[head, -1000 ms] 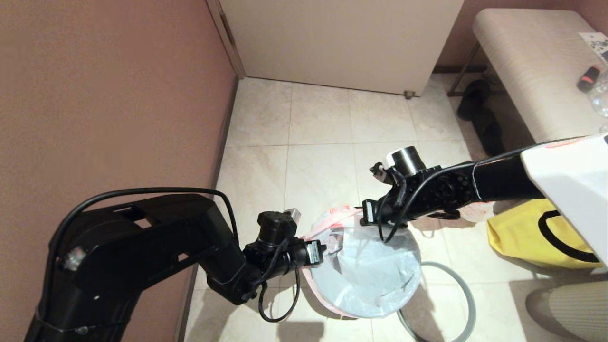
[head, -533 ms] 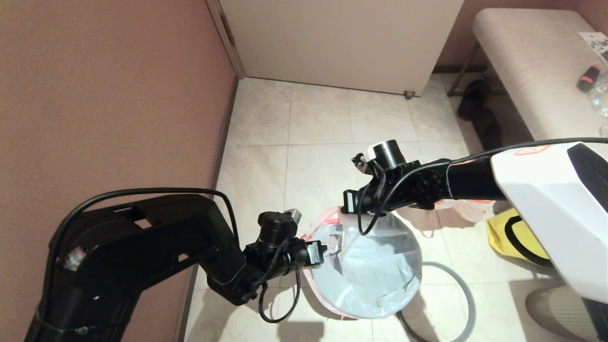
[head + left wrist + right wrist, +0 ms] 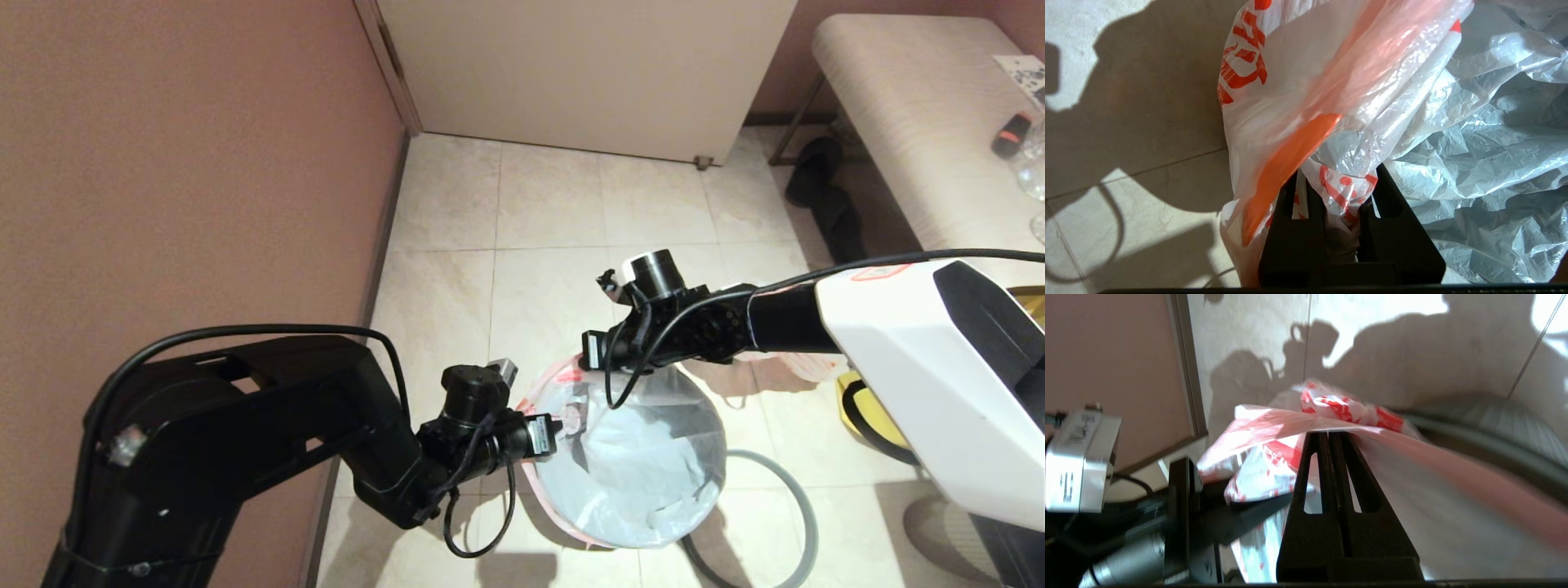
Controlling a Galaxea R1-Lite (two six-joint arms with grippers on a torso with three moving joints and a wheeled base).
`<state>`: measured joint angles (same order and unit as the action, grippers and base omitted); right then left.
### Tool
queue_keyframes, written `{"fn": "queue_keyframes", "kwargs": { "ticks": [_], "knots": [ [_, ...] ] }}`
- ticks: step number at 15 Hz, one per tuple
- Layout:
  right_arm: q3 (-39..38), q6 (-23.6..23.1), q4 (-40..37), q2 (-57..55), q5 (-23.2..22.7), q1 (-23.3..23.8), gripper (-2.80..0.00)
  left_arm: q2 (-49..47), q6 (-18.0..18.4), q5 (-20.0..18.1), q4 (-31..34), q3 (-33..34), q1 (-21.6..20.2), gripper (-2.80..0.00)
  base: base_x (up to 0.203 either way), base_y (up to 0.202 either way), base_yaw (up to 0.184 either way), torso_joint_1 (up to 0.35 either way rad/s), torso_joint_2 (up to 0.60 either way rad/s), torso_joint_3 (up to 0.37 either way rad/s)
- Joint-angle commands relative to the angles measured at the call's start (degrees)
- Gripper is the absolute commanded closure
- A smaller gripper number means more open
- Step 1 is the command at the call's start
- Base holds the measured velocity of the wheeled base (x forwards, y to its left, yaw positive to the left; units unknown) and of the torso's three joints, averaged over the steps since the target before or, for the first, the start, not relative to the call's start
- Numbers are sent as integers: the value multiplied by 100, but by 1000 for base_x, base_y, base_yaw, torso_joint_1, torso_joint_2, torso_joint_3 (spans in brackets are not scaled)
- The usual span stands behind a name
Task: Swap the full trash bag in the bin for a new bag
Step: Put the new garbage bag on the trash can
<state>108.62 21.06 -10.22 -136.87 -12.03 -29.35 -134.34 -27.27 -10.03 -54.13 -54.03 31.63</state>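
The new bag (image 3: 637, 465), thin white plastic with an orange-pink lettered band, is spread open over the bin, which it hides. My left gripper (image 3: 562, 425) sits at the near-left side of the bag's mouth. In the left wrist view the left gripper (image 3: 1337, 173) is shut on a bunched piece of the new bag (image 3: 1474, 163). My right gripper (image 3: 581, 359) is at the far-left side of the mouth. In the right wrist view the right gripper (image 3: 1329, 433) is shut, with the band of the new bag (image 3: 1274, 424) pulled taut across its tips. A sliver of the full trash bag (image 3: 788, 365) shows behind the right arm.
A thin grey hoop (image 3: 804, 523) lies on the tiles to the right of the bin. A yellow fabric bag (image 3: 869, 408) sits further right, under my right arm. The brown wall (image 3: 204, 204) runs close along the left. A bench (image 3: 914, 122) and dark shoes (image 3: 824, 196) are at the back right.
My right arm has swung left and a little further away, carrying the far edge of the bag's mouth with it. The left arm has stayed still.
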Motion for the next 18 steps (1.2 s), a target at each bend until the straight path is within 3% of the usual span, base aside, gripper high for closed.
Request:
{"fn": "queue_keyframes", "kwargs": {
  "ticks": [1,9,11,13,18],
  "knots": [
    [27,18,161,-77,-10,26,0,-4,3,-7,-72,42,1,0,0,0,0,0,0,0],
    [124,-14,167,-183,378,238,0,-44,206,1,-161,141,36,0,0,0,0,0,0,0],
    [107,-22,-73,-230,386,305,0,-195,427,42,-442,164,44,0,0,0,0,0,0,0],
    [70,-9,-347,-316,394,300,0,-217,419,48,-611,203,36,0,0,0,0,0,0,0],
    [-73,542,-412,-644,400,328,0,-400,398,274,-1109,182,1,0,0,0,0,0,0,0]
  ]
}}
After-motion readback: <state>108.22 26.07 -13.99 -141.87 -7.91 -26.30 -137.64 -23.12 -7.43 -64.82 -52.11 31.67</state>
